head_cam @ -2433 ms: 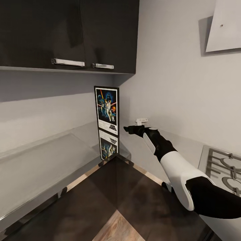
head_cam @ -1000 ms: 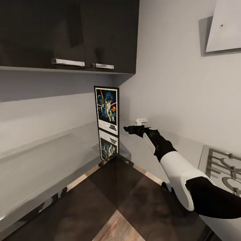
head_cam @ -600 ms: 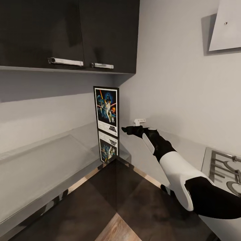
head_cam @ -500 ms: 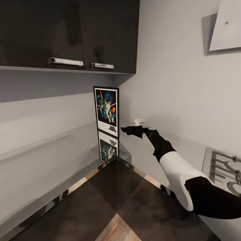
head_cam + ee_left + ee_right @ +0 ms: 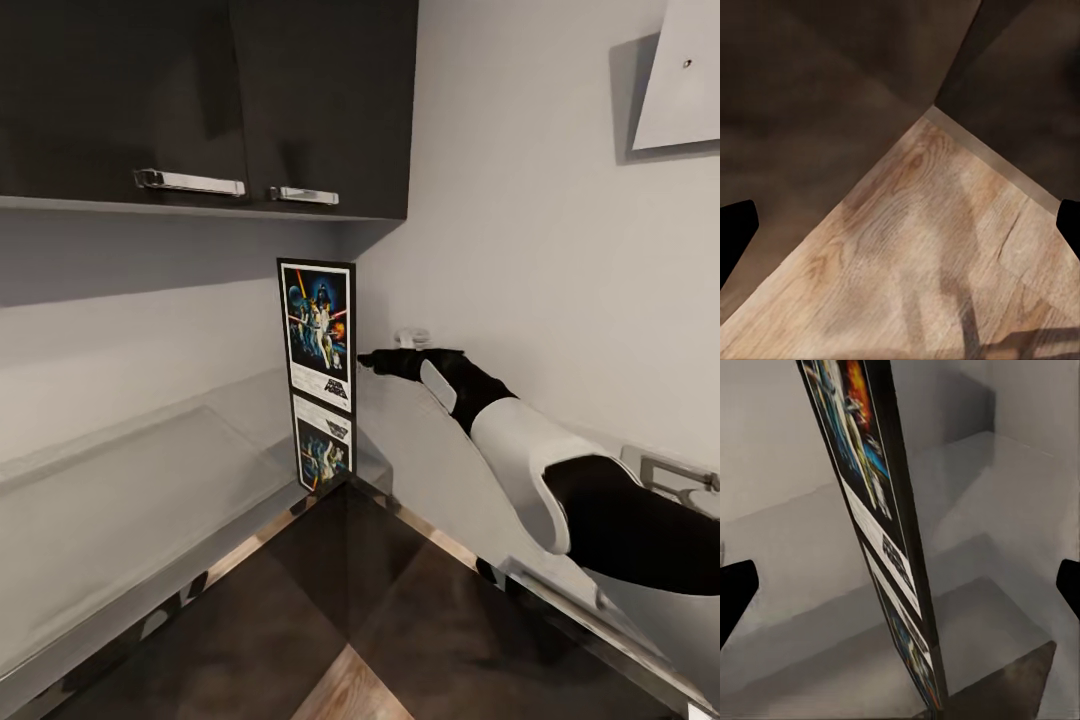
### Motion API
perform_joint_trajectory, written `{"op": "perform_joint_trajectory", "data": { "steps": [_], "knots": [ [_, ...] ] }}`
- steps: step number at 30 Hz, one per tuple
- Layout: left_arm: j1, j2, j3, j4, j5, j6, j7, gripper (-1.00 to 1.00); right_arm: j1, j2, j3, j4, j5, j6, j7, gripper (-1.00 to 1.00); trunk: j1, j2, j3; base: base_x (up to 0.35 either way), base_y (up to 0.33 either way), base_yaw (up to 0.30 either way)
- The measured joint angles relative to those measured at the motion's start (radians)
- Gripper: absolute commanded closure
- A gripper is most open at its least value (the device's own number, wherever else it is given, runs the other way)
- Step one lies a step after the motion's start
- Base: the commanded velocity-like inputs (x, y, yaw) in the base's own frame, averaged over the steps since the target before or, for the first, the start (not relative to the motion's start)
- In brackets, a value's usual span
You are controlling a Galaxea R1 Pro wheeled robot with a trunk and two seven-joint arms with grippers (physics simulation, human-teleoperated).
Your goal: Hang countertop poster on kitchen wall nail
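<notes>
Grey worktop [image 5: 130, 480] is carrying the upright poster [image 5: 318, 335]; right claw [image 5: 368, 359], fingers spread, is reaching beside it — grasping and hanging remain.

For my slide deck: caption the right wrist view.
Open right tool approaching the black-framed rectangular Star Wars poster standing edge-on on the glossy pale grey countertop.

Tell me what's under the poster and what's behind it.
The poster stands upright on the glossy grey kitchen countertop, its upside-down reflection directly beneath. Behind it lies the corner where the pale walls meet. Whether it leans on the wall is hidden by the frame.
</notes>
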Motion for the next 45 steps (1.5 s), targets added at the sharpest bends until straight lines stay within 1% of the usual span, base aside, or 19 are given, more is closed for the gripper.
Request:
{"op": "perform_joint_trajectory", "data": {
  "steps": [2, 3, 11, 13, 16, 19, 45],
  "knots": [
    [0.0, 0.0, 0.0, 0.0, 0.0, 0.0, 0.0, -1.0, -0.008, 0.002, 0.001, 0.007, -0.02, -0.033, 0.007, -1.0, 0.0, 0.0, 0.0, 0.0, 0.0, 0.0],
    [0.0, 0.0, 0.0, 0.0, 0.0, 0.0, 0.0, -1.0, -0.009, 0.003, 0.001, 0.008, -0.021, -0.036, 0.008, -1.0, 0.0, 0.0, 0.0, 0.0, 0.0, 0.0],
    [0.0, 0.0, 0.0, -0.001, 0.0, 0.0, -0.001, -1.0, -0.007, 0.004, 0.003, 0.015, -0.028, -0.052, 0.013, -1.0, 0.0, 0.0, -0.005, 0.0, 0.0, 0.0],
    [0.0, 0.0, 0.0, -0.001, 0.0, 0.0, -0.001, -1.0, -0.005, 0.004, 0.004, 0.016, -0.028, -0.054, 0.039, -1.0, 0.0, 0.0, -0.008, 0.0, 0.0, 0.0],
    [0.0, 0.0, 0.0, -0.001, 0.0, 0.0, -0.001, -1.0, -0.004, 0.004, 0.004, 0.016, -0.028, -0.061, 0.053, -1.0, 0.0, 0.0, -0.012, 0.0, 0.0, 0.0],
    [0.0, 0.0, 0.0, -0.001, 0.0, 0.0, -0.001, -1.0, -0.004, 0.004, 0.004, 0.017, -0.028, -0.083, 0.065, -1.0, 0.0, 0.0, -0.017, 0.0, 0.0, 0.0],
    [0.0, 0.0, 0.001, 0.0, 0.0, 0.0, -0.001, -1.0, -0.002, 0.004, 0.003, 0.019, -0.029, -0.095, 0.07, -1.0, 0.0, 0.0, -0.059, 0.0, 0.0, 0.0]
  ]
}}
